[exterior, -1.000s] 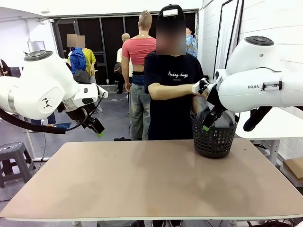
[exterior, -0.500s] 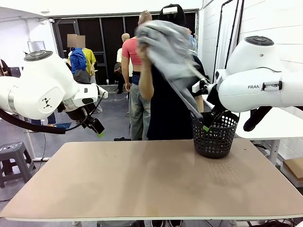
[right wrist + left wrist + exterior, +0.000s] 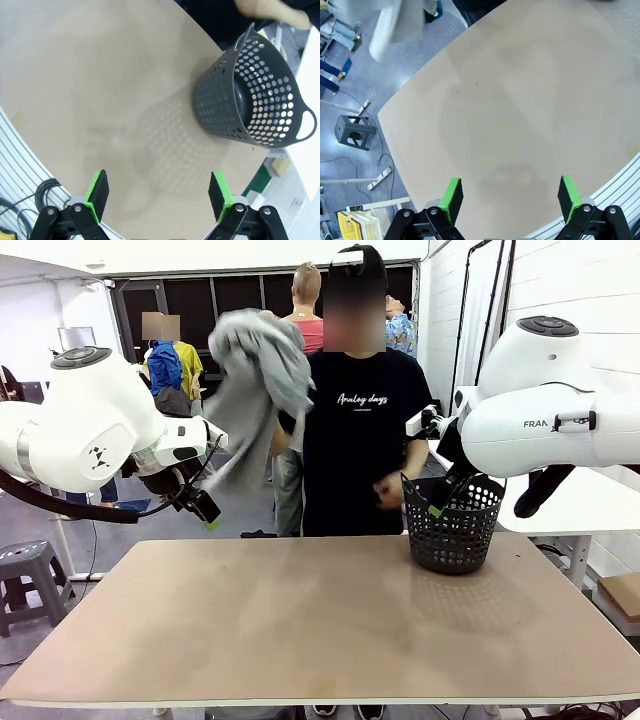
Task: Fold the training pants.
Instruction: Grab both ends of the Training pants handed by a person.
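Location of the training pants (image 3: 255,380): off the tabletop (image 3: 320,620), held up in the air by the person (image 3: 365,430) standing at the far side. The grey cloth is bunched and motion-blurred. It hangs at head-to-chest height on the robot's left of the person's body, with the holding hand hidden behind the fabric. In the left wrist view the same cloth appears as a pale blur (image 3: 395,22) beyond the far edge of the tabletop, above the floor. The person's other hand (image 3: 388,492) is low in front of the body, just beside the black mesh basket (image 3: 452,530), not touching it as far as can be told. The basket stands upright on the tabletop at its far right side. The left gripper (image 3: 511,195) hovers above bare tabletop with its green-padded fingers (image 3: 451,196) spread wide and nothing between them. In the front view it sits near the far left corner, below the hanging cloth and apart from it. The right gripper (image 3: 159,192) likewise has its fingers spread wide, holding nothing. It is raised over the tabletop, near the basket and clear of its wall. A grey stool (image 3: 354,131) stands on the floor beside the table's left end.
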`<state>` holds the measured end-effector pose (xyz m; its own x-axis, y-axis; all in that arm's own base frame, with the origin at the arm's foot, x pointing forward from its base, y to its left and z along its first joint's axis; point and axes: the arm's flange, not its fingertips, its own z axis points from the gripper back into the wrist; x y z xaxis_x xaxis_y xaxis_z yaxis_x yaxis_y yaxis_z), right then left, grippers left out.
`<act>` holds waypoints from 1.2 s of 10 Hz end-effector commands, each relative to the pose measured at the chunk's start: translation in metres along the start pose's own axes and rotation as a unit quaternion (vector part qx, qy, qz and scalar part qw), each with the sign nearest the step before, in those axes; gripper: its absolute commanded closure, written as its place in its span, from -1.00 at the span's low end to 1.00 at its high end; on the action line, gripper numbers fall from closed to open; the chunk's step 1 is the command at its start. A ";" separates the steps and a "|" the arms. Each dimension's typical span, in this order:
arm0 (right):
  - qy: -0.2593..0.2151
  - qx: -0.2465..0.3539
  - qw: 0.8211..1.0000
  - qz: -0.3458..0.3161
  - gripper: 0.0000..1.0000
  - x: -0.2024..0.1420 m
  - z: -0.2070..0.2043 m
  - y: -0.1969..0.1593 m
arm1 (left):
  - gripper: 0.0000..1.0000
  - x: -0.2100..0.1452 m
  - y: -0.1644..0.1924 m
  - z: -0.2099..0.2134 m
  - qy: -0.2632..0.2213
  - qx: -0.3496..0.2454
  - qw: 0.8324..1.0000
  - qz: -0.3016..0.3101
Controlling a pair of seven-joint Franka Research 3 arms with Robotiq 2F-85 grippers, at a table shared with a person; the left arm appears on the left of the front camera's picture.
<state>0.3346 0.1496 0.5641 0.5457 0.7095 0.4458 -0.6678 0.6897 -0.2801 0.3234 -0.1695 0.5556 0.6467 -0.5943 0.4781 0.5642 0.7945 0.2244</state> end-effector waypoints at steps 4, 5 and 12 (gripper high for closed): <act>-0.002 -0.001 1.000 0.000 -1.00 0.000 0.000 0.000 | -1.00 -0.001 0.000 -0.002 -0.004 0.002 1.000 -0.001; -0.002 -0.001 1.000 0.000 -1.00 0.000 0.000 0.000 | -1.00 -0.001 0.000 -0.002 -0.004 0.002 1.000 -0.001; -0.002 -0.001 1.000 0.000 -1.00 0.000 0.000 0.000 | -1.00 -0.001 0.000 -0.002 -0.004 0.002 1.000 -0.001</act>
<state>0.3346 0.1496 0.5641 0.5457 0.7095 0.4459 -0.6678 0.6897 -0.2801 0.3234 -0.1695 0.5556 0.6467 -0.5943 0.4781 0.5642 0.7945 0.2244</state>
